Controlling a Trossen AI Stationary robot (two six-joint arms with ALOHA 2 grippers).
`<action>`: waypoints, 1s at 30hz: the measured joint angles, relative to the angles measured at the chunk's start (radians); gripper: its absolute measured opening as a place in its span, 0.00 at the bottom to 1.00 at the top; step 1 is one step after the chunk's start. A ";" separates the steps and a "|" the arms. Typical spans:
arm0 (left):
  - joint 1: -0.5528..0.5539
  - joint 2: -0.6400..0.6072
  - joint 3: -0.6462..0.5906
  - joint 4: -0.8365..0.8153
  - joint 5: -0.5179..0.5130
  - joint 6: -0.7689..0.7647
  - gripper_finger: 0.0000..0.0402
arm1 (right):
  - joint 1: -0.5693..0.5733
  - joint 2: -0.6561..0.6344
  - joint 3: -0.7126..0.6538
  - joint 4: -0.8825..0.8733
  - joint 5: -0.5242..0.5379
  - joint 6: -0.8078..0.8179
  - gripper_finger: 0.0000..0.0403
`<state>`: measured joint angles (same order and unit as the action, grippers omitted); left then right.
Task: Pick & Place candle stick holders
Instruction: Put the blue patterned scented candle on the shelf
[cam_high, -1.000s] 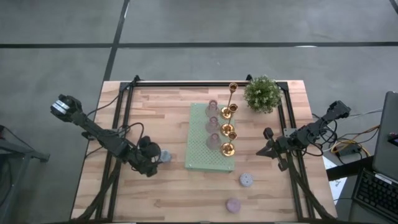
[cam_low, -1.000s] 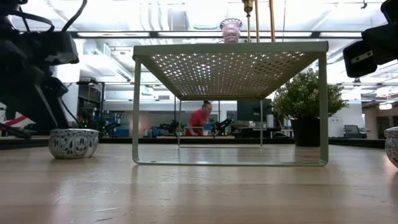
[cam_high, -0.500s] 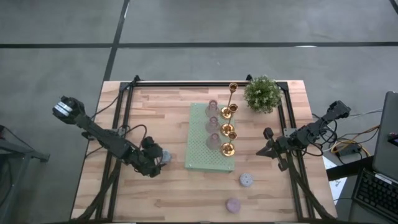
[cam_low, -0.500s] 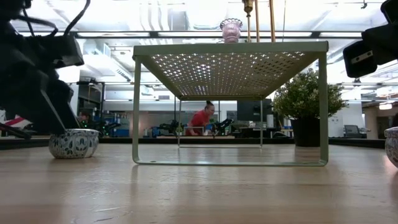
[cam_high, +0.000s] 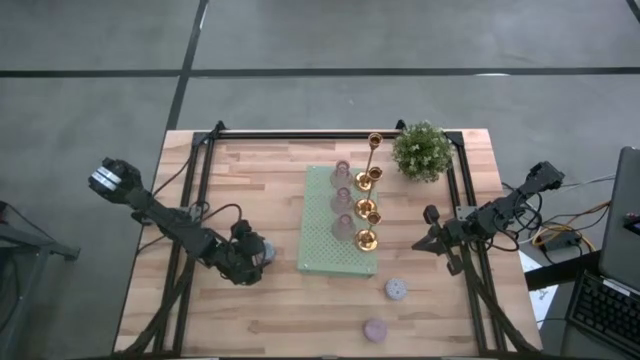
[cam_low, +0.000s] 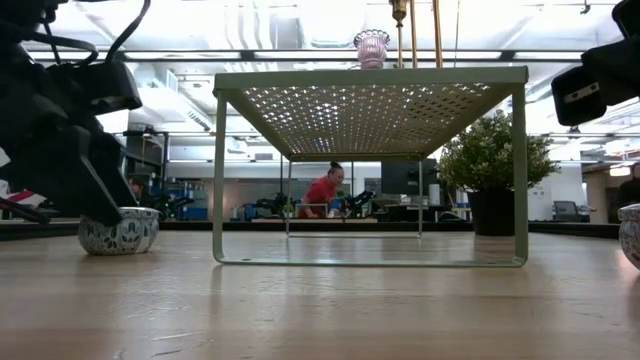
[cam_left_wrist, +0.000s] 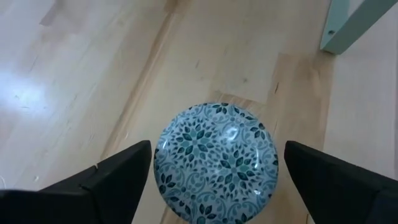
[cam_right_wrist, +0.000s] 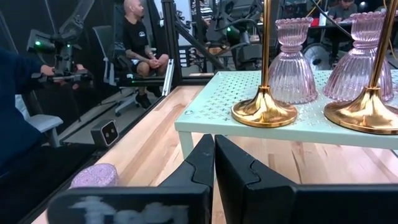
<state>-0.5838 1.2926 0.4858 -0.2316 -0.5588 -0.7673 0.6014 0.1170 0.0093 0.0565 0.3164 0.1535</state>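
A small round holder with a blue-and-white leaf pattern (cam_left_wrist: 216, 162) stands on its base on the wooden table, left of the pale green perforated stand (cam_high: 340, 235). My left gripper (cam_high: 256, 256) is open and slants down over the holder. One finger (cam_left_wrist: 118, 177) stands on each side of the holder with narrow gaps. In the low view one dark finger (cam_low: 95, 190) covers part of the holder (cam_low: 125, 230). Gold holders (cam_high: 366, 239) and pink glass ones (cam_high: 342, 170) stand on the stand. My right gripper (cam_right_wrist: 214, 155) is shut and level at the table's right side.
A tall gold holder (cam_high: 374, 150) stands at the stand's far end beside a potted plant (cam_high: 421, 150). A grey-blue holder (cam_high: 397, 290) and a pink one (cam_high: 375, 330) sit loose near the front edge. People sit in the room beyond the table.
My left gripper has sunk and gone toward the table's right edge, up to the patterned holder, which now lies between its fingers. The holder has stayed where it was.
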 joint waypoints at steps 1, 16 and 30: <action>0.000 0.000 0.000 0.001 -0.002 0.000 0.90 | 0.000 0.002 0.000 0.000 0.000 0.000 0.02; 0.000 0.001 0.000 0.007 -0.019 -0.001 0.74 | 0.000 0.010 0.000 0.000 0.000 0.003 0.02; 0.000 0.001 -0.002 0.025 0.018 -0.036 0.78 | 0.000 0.010 0.000 0.001 0.000 0.004 0.02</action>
<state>-0.5838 1.2934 0.4841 -0.2063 -0.5407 -0.8029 0.6014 0.1272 0.0093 0.0570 0.3164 0.1574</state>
